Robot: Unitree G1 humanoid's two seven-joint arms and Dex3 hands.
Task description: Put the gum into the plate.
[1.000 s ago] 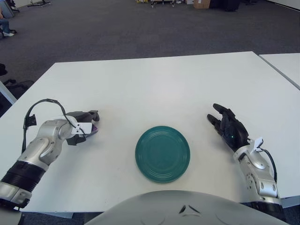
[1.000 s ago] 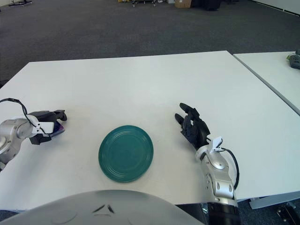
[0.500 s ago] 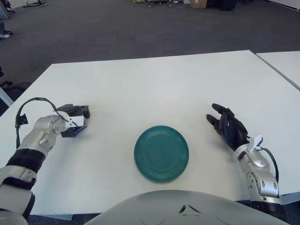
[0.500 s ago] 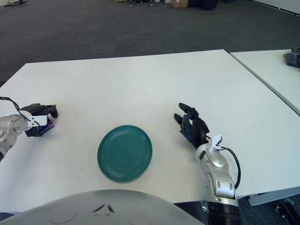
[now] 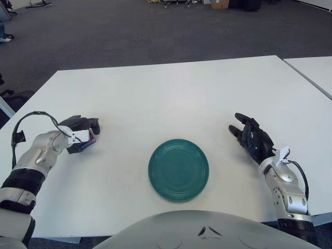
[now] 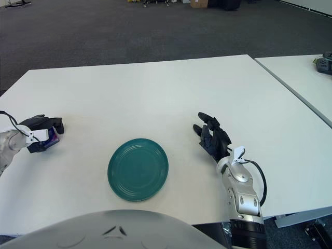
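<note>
One object matters: gum [image 5: 92,138], purple, gripped in curled left hand [image 5: 80,136] at worktop [image 5: 171,93] left side. Plate [image 5: 178,169] lies to its right, well apart. Right hand [image 5: 254,141] idle, fingers spread.

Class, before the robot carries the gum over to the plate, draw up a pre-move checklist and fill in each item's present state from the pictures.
1. Left hand curled around the gum: ok, though only a purple edge of the gum shows.
2. Gum lifted off the white table: cannot tell.
3. Green plate holds nothing: ok.
4. Table between the left hand and the plate free of things: ok.
5. Right hand open, right of the plate, off the route: ok.
</note>
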